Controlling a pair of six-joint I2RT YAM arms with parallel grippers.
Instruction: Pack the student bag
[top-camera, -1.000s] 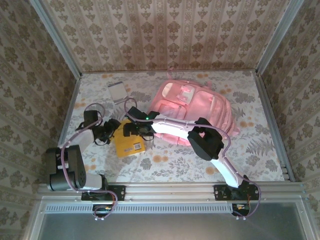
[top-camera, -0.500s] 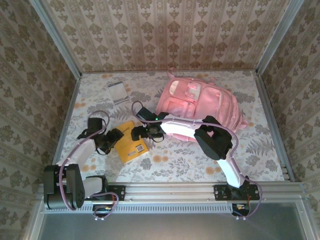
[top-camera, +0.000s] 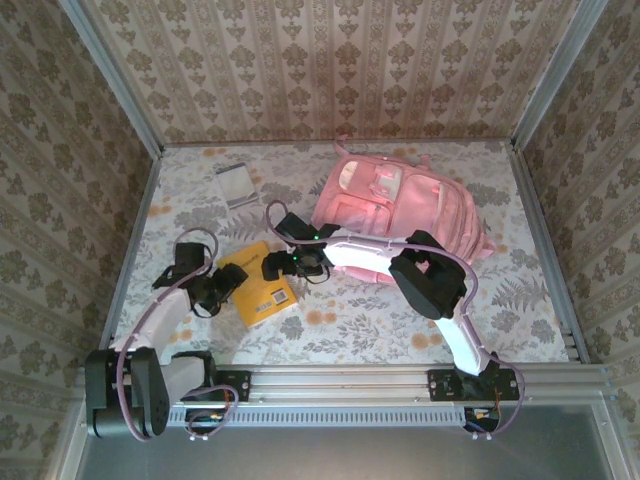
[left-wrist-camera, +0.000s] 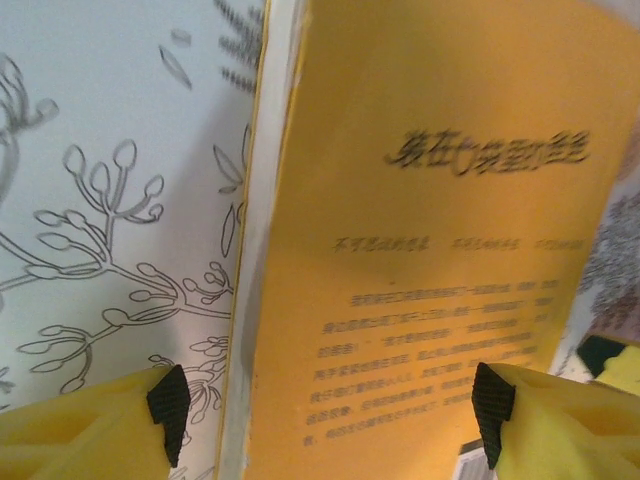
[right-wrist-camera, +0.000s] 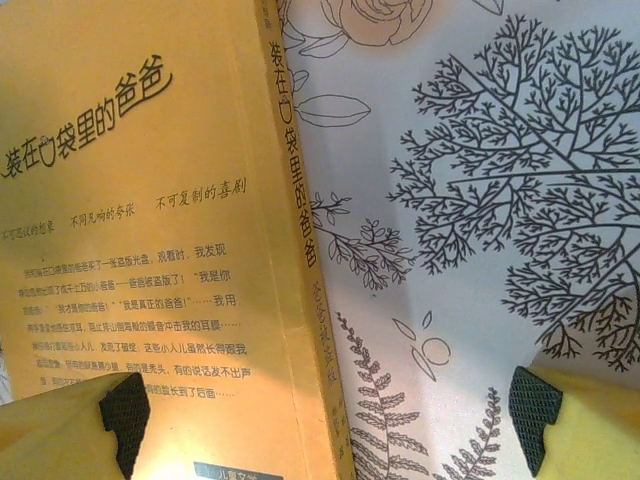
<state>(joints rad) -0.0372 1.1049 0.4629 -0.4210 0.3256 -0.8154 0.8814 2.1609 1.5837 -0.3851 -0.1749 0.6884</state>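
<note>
Though close, blurry-titled yellow book (left-wrist-camera: 430, 270)

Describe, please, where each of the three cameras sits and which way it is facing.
Top external: fixed above and behind the arms, looking down on the table, the student bag and the yellow book; both arms and their bases show.
Left wrist: on the left arm, looking past the open left gripper at the book's cover; its yellow fingers show.
Right wrist: on the right arm, facing the book's spine and the floral cloth; the open right gripper shows.
Shared: all three views show the book.
</note>
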